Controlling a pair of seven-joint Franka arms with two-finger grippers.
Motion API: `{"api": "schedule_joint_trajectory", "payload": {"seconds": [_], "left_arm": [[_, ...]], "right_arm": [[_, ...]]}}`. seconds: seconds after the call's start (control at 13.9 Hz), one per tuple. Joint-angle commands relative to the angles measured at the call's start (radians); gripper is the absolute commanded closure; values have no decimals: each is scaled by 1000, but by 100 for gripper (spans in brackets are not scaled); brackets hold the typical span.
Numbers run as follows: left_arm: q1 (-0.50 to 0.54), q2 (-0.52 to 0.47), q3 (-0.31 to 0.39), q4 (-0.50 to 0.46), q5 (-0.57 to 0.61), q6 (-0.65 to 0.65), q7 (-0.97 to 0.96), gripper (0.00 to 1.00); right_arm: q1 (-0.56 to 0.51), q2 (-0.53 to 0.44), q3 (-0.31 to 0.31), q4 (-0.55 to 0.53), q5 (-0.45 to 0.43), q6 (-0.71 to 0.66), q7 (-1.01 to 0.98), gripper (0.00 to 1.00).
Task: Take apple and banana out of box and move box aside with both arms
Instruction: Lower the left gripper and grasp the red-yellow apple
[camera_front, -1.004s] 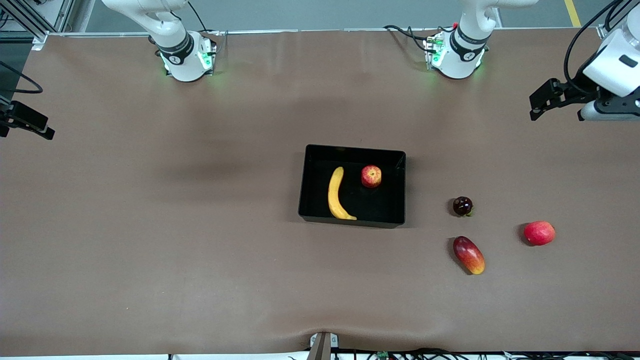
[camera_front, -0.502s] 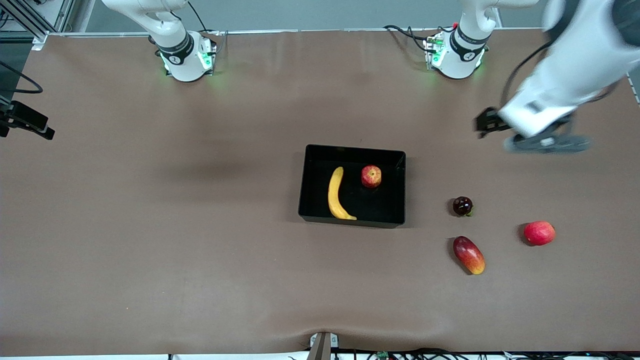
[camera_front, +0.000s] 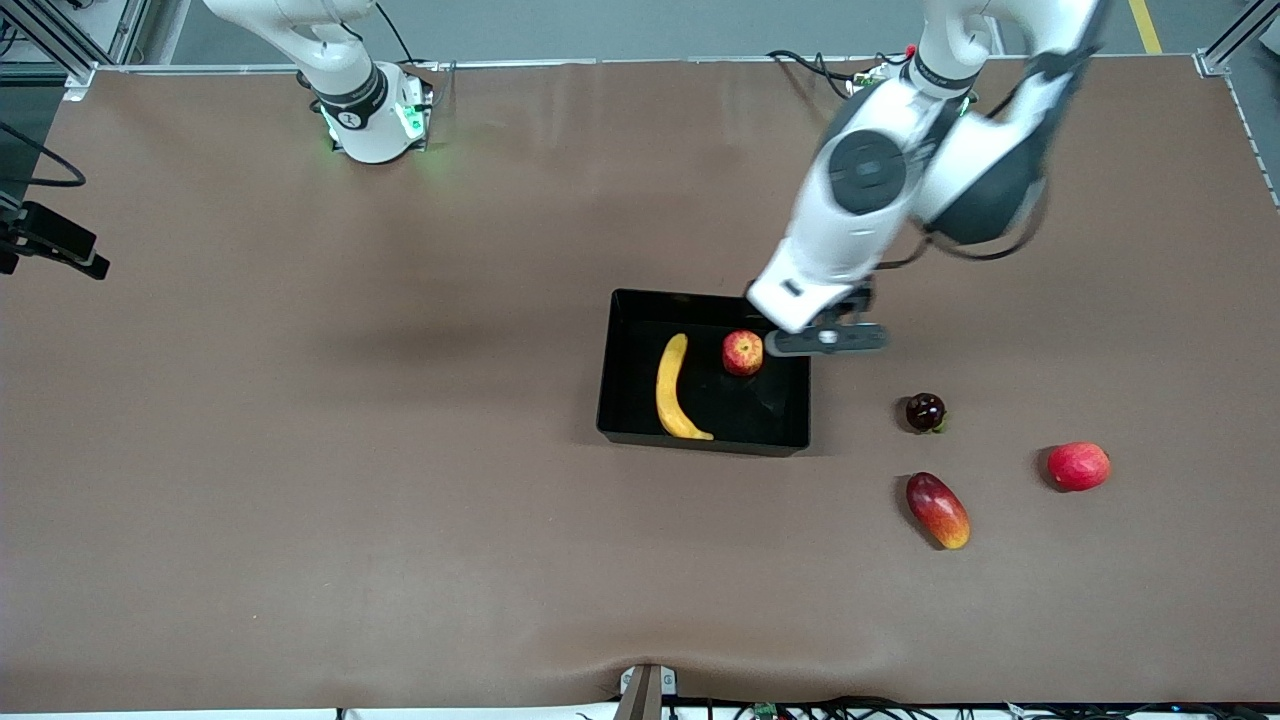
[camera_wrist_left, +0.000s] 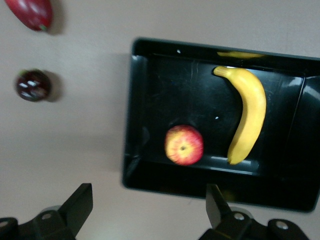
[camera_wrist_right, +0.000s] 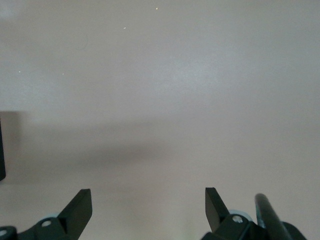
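Note:
The black box (camera_front: 700, 297) sits mid-table with the yellow banana (camera_front: 672, 390) and the small red apple (camera_front: 742, 352) lying inside it, apart from each other. My left gripper (camera_front: 825, 338) hangs open and empty over the box wall at the left arm's end, beside the apple. The left wrist view shows the box (camera_wrist_left: 165, 85), the banana (camera_wrist_left: 250, 115) and the apple (camera_wrist_left: 184, 145) past the open left gripper (camera_wrist_left: 148, 196). My right gripper (camera_front: 60, 245) waits at the right arm's end of the table. It is open and empty over bare table in the right wrist view (camera_wrist_right: 148, 197).
On the table toward the left arm's end lie a dark maroon round fruit (camera_front: 925, 411), a red-and-yellow mango (camera_front: 938, 510) nearer the camera, and another red fruit (camera_front: 1078, 466). The maroon fruit (camera_wrist_left: 32, 85) and the mango (camera_wrist_left: 35, 12) also show in the left wrist view.
My left arm has swung in from its end of the table to over the box wall beside the apple. The fruits, the box and the right arm have not moved.

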Motion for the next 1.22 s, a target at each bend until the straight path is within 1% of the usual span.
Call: {"api": "schedule_joint_trajectory", "payload": {"seconds": [0.0,0.22,0.5,0.72,0.93,1.0,1.15], "left_arm": [[-41,81,2,-35,90,95,-103,0],[-69,156,4,-71,107,200,-120,0],[-66,193,4,-137,107,324,-148,0],[-59,222,10,-151,110,364,-159,0],[-56,258,13,-151,168,392,-189,0],[-55,265,13,-148,182,392,-200,1],[-50,265,13,-140,182,392,-212,65]], "right_arm": [[-9,1,6,12,16,-9,7,0],[-9,1,6,12,16,-8,7,0],[-9,1,6,12,16,-8,7,0],[-7,3,6,12,16,-9,7,0],[-9,3,6,11,27,-11,7,0],[-12,3,6,11,29,-11,7,0],[-15,5,4,11,29,-11,7,0]]}}
